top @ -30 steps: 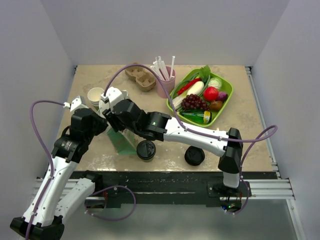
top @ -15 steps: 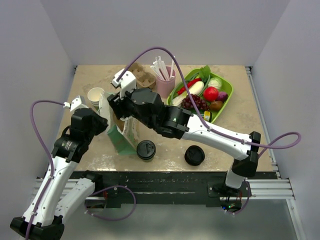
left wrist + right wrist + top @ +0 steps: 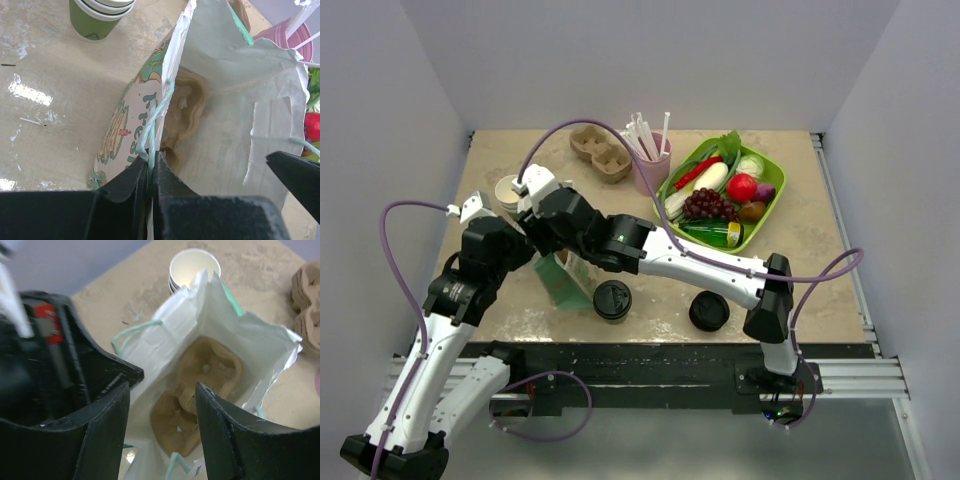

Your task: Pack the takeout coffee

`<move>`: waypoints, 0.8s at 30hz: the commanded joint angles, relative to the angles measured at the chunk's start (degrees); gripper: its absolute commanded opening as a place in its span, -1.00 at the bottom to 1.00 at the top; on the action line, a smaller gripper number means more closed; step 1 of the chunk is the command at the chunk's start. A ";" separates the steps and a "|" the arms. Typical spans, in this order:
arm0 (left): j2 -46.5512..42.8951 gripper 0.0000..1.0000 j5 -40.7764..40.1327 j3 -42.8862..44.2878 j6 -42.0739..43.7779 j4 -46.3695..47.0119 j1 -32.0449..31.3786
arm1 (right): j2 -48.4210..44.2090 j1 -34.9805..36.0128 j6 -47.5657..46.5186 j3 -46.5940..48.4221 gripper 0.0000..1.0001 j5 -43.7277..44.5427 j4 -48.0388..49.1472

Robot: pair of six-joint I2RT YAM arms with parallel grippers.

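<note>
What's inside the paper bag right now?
A brown pulp cup carrier lies at the bottom of the paper bag, its visible pockets empty. The open right gripper hangs over the mouth, its fingers hiding the carrier's edges. The takeout coffee stands outside.

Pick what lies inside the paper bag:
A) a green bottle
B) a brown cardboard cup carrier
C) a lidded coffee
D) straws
B: the right wrist view looks straight down into the open bag and shows the carrier at its bottom, while the coffee stands outside the bag.
</note>
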 commanded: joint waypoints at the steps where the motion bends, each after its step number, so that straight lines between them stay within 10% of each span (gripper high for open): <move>1: -0.30 -0.85 -0.73 -0.05 1.61 -1.60 0.52 | -1.97 -3.34 5.47 -1.68 0.11 -0.64 -1.59; 24: -3.02 -0.85 2.60 3.12 5.12 -2.30 0.43 | 1.81 -9.07 6.88 -3.35 0.15 0.23 -5.37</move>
